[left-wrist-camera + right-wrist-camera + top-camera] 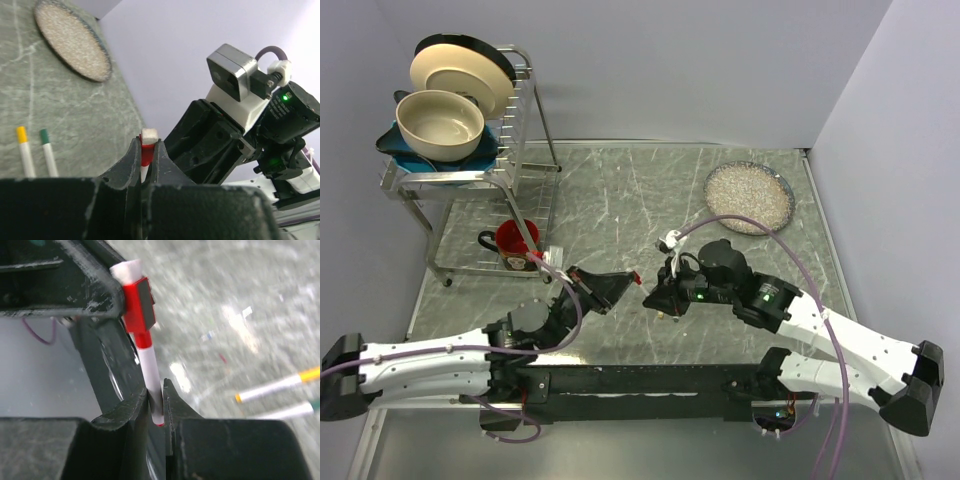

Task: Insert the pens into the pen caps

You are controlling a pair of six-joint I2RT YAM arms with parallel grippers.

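My left gripper (146, 142) is shut on the red pen cap (146, 150), whose white end pokes out above the fingertips. My right gripper (156, 390) is shut on the lower barrel of a white pen (150, 365). That pen's upper end sits inside the red pen cap (137, 295). The two grippers meet tip to tip above the table's middle, left gripper (630, 282) and right gripper (650, 296). Two more white pens lie side by side on the table, one with a yellow end (25, 152) and one with a green end (49, 155).
A metal dish rack (525, 150) with plates and a bowl stands at the back left, a red mug (516, 240) at its foot. A round plate of white grains (750, 197) sits at the back right. Grey walls close in the table.
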